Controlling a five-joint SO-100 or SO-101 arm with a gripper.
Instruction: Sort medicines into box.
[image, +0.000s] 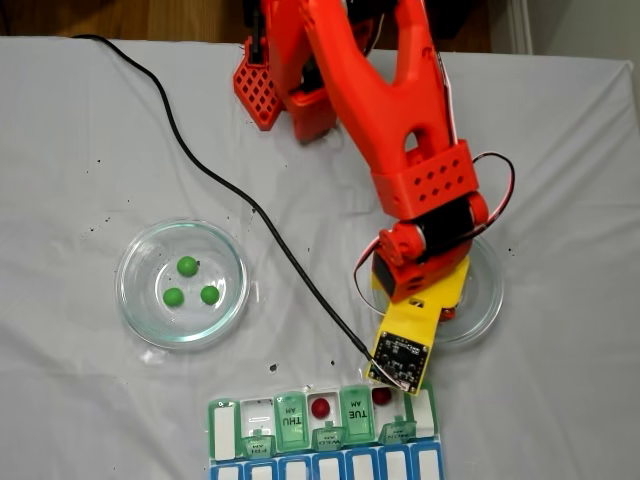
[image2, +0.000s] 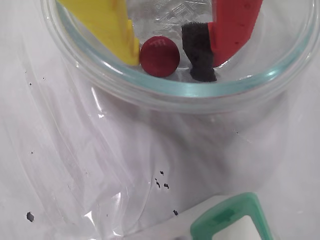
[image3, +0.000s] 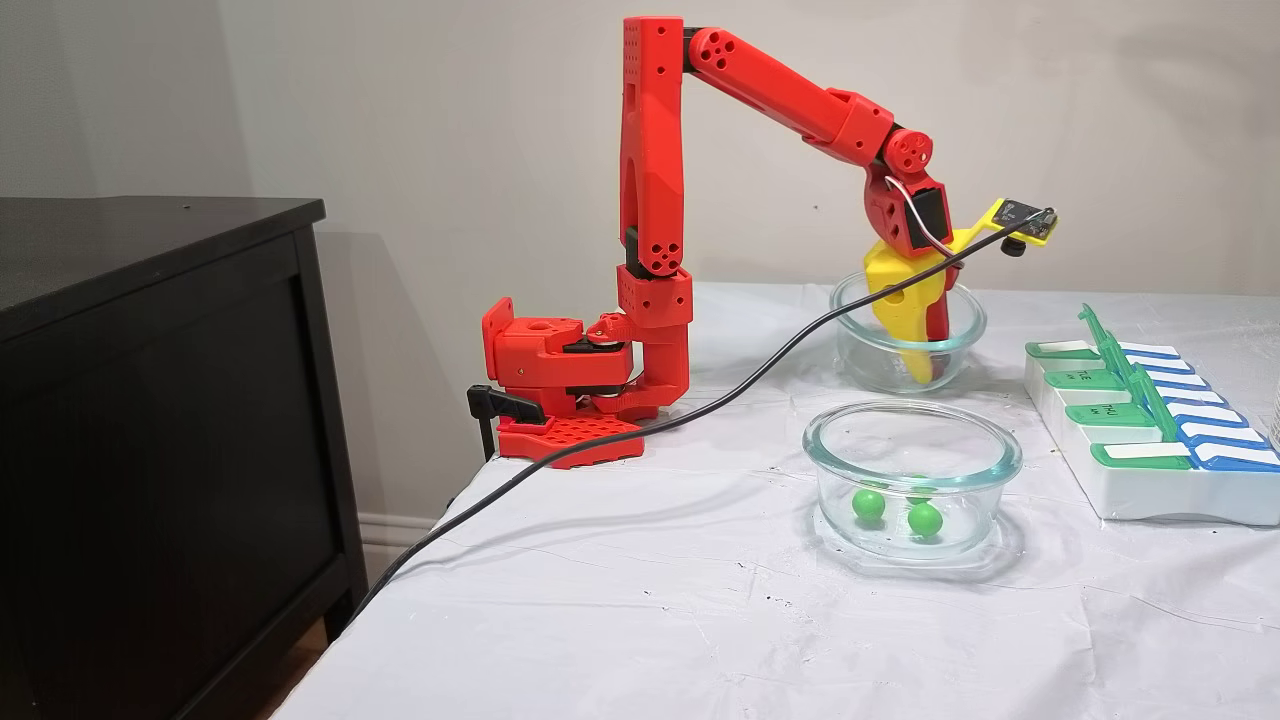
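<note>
Gripper (image2: 165, 57) reaches into a glass dish (image2: 165, 90) for the last red ball (image2: 159, 56) as sorting into the pill organizer (image: 322, 440) continues.

In the wrist view the jaws stand partly open around the ball; the yellow finger (image2: 107, 25) touches its left side, the black pad (image2: 199, 52) on the red finger sits just apart on the right; nothing is gripped yet; two red balls (image: 320, 407) already lie in open compartments, three green balls (image: 187, 265) wait in the other dish (image: 135, 300); the next move, by the look of it, calls for closing squarely on the ball, lifting clear of the rim and carrying it to an empty compartment.
</note>
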